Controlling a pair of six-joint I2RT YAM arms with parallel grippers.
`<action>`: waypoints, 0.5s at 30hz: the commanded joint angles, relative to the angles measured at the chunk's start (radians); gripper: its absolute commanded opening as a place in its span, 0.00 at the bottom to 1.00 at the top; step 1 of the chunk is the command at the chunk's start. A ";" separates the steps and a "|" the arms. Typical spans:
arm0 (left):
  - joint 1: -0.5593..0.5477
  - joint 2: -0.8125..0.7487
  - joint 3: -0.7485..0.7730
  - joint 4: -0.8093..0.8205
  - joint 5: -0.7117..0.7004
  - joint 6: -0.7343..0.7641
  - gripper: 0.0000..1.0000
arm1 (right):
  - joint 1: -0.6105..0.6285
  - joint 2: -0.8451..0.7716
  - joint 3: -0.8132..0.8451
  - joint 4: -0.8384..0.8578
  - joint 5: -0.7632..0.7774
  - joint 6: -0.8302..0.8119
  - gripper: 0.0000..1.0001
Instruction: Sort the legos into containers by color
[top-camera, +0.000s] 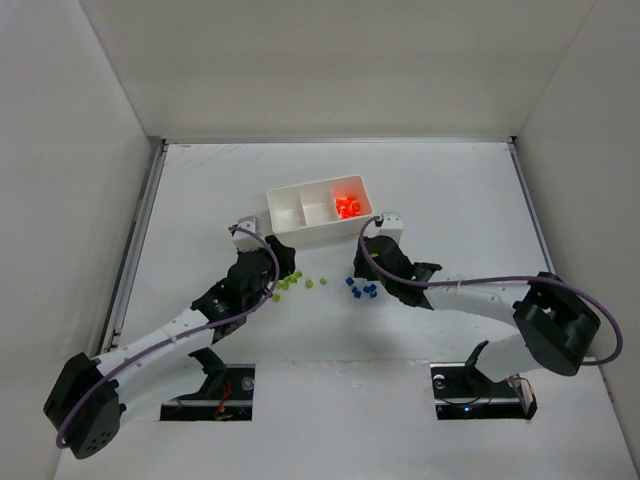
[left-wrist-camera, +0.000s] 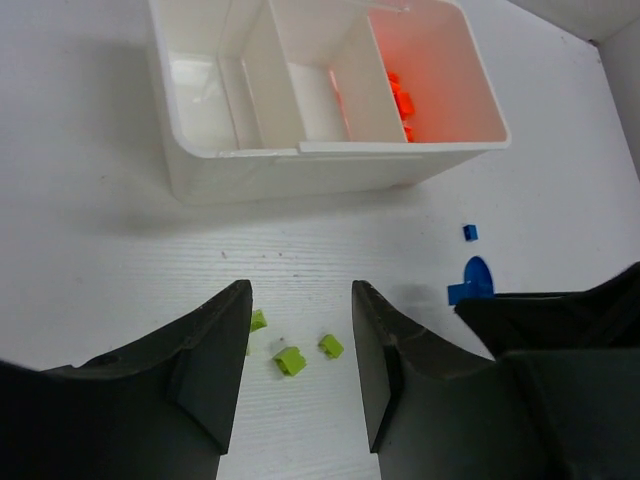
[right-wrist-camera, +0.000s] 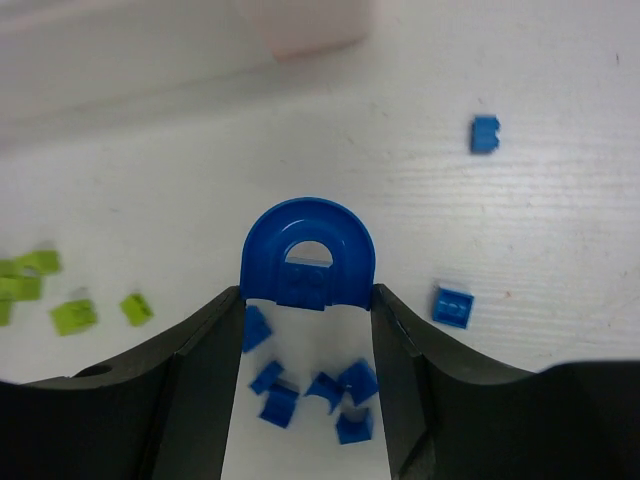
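I see the right gripper (right-wrist-camera: 307, 300) closed on a blue rounded plastic arch piece (right-wrist-camera: 310, 225), with one finger against each side of its foot. Small blue plastic bricks (right-wrist-camera: 320, 395) lie on the white table (top-camera: 460, 190) at 6 o'clock from the arch. The left gripper (left-wrist-camera: 300, 300) stands partly open and holds nothing; little yellow-green plastic bricks (left-wrist-camera: 290, 360) lie on the table below its fingers. The white three-compartment plastic tray (left-wrist-camera: 300, 175) sits at 12 o'clock from both grippers, with bright orange plastic bricks (left-wrist-camera: 402, 103) in its right compartment
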 joint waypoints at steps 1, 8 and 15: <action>0.021 -0.046 -0.025 -0.078 -0.016 -0.004 0.41 | 0.025 -0.054 0.104 0.004 0.003 -0.038 0.42; 0.039 -0.166 -0.087 -0.252 -0.121 -0.075 0.37 | 0.039 0.102 0.369 0.050 -0.107 -0.102 0.42; 0.027 -0.173 -0.073 -0.412 -0.124 -0.104 0.38 | 0.033 0.358 0.677 0.055 -0.193 -0.145 0.42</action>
